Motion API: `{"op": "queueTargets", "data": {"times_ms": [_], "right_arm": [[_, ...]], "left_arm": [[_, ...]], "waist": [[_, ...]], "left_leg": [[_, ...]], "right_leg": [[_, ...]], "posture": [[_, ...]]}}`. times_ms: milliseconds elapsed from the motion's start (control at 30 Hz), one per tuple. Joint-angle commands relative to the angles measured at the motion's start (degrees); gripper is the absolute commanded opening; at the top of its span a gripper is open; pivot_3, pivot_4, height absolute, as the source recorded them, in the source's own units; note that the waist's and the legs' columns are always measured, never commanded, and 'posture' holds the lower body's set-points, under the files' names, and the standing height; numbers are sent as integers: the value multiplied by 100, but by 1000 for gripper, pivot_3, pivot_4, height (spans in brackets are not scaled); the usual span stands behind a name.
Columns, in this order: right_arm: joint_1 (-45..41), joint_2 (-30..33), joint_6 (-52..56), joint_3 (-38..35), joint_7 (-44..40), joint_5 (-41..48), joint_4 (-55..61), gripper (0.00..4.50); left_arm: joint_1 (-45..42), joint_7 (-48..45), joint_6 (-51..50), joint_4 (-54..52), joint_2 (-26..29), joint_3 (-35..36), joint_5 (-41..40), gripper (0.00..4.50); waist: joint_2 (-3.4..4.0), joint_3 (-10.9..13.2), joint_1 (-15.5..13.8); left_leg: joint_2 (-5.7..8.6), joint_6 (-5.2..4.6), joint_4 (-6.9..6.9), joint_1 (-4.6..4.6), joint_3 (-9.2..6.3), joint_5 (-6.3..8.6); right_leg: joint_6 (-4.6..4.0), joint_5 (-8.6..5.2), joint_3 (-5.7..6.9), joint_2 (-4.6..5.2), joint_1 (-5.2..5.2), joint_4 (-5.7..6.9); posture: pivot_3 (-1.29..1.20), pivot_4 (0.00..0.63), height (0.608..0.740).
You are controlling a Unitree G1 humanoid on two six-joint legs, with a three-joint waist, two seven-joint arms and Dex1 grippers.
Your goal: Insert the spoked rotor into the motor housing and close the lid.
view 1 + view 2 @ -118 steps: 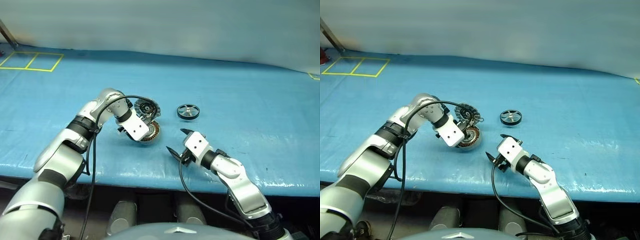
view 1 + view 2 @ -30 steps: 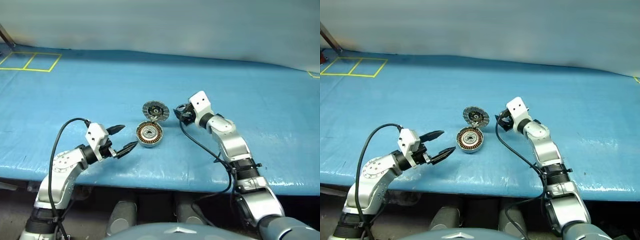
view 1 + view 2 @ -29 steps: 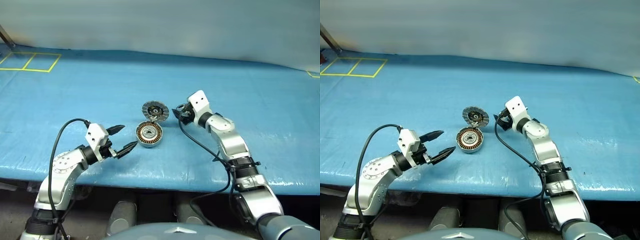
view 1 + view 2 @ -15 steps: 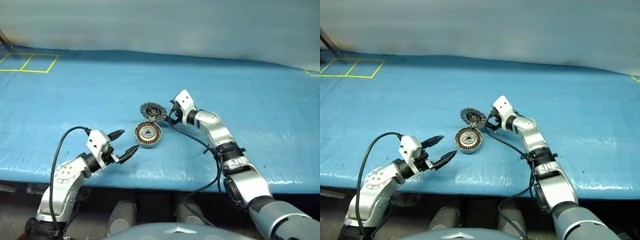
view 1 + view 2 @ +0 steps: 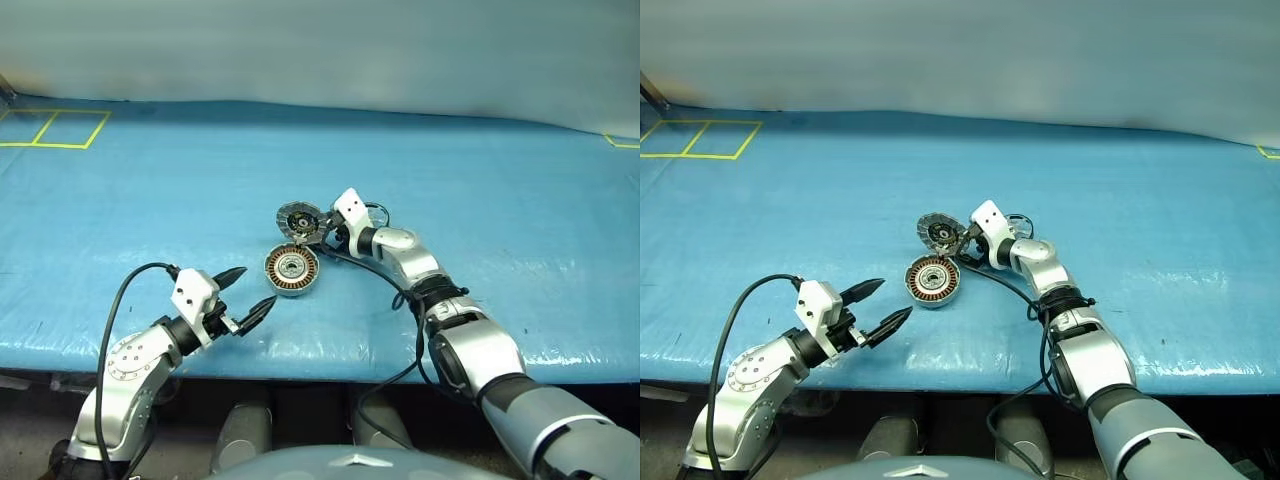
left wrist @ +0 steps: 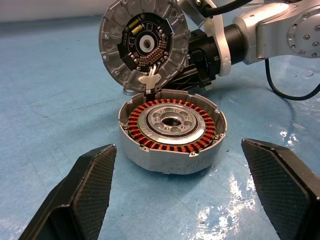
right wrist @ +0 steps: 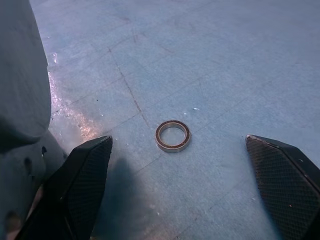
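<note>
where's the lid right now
The lid stands propped open at the far edge of the motor housing, near the middle of the blue table in the left eye view. The right gripper is right beside it, on its right.

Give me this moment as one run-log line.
rotor: on table, just beyond right gripper | lid: open, tilted up behind housing | right gripper: open, behind lid | left gripper: open, short of housing

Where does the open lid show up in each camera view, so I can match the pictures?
Left eye view: lid propped up, mid-frame, beyond the motor housing.
Right eye view: lid mid-frame, again just beyond the housing.
Left wrist view: lid tilted up behind the housing.
Right wrist view: cannot tell.
Shared landmark: the housing's copper windings.
</note>
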State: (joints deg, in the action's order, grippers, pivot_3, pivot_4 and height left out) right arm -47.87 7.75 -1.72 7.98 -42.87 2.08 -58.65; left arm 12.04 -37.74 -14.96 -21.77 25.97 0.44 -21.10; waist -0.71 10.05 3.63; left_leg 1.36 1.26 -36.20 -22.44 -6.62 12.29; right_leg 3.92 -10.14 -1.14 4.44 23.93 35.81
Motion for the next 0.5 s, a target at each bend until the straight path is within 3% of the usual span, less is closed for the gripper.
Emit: {"op": "queueTargets", "data": {"times_ms": [33, 333, 500], "right_arm": [[-226, -116, -216, -109, 29, -28, -202, 4500], [-397, -294, -320, -173, 437, -186, -675, 4500], [-388, -292, -407, -98, 753, -428, -804, 3239]], "left_arm": [[18, 56, -22, -254, -3, 24, -33, 4357], [53, 93, -54, -287, 5, -12, -1, 4357], [56, 135, -32, -283, 4, -2, 19, 4384]], "waist": [[0, 0, 9], [1, 0, 23], [1, -1, 27]], "left_leg": [[0, 0, 1, 1, 0, 0], [-3, 0, 6, 7, 0, 0], [-3, 0, 6, 14, 0, 0]], "right_leg": [[-1, -1, 0, 0, 0, 0], [-4, -3, 0, -3, -2, 1], [-5, -4, 0, -3, -7, 2]], "posture": [[0, 150, 740], [0, 150, 740], [0, 150, 740]]}}
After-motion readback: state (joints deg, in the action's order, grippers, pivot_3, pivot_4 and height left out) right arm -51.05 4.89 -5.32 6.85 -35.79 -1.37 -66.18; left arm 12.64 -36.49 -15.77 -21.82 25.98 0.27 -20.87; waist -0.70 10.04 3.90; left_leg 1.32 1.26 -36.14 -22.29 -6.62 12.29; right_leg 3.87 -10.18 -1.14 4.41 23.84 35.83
